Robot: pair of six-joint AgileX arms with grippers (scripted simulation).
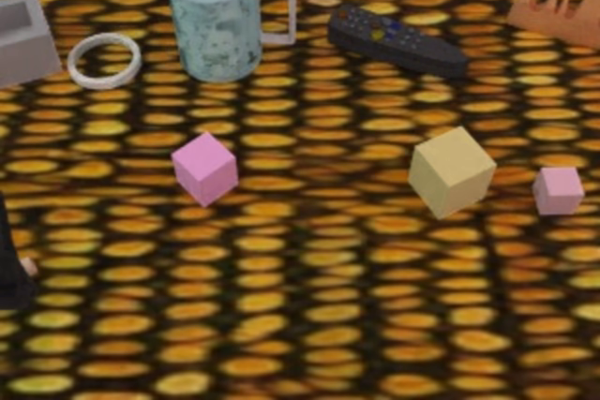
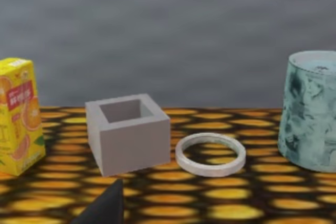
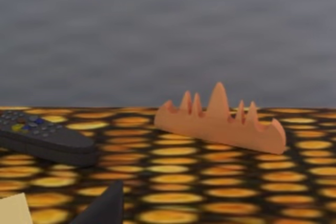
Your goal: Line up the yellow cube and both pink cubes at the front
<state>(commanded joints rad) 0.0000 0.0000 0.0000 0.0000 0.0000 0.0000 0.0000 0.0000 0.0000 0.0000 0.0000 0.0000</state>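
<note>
The yellow cube point(image 1: 452, 171), the largest, rests right of the table's middle, and its corner point(image 3: 11, 211) also shows in the right wrist view. A brighter pink cube point(image 1: 204, 168) sits left of the middle. The smaller, duller pink cube point(image 1: 559, 190) lies near the right edge. My left arm point(image 1: 11, 269) is parked at the left edge, apart from all the cubes. The right arm is outside the top view. Each wrist view shows one dark finger point(image 2: 105, 207) point(image 3: 107, 205) off to the side, nothing held.
Along the back stand a grey open box point(image 1: 23, 37), a white ring point(image 1: 104, 60), a speckled mug point(image 1: 217, 14), a black remote point(image 1: 396, 40) and an orange spiked piece point(image 1: 561, 14). A juice carton point(image 2: 18, 116) stands beside the box.
</note>
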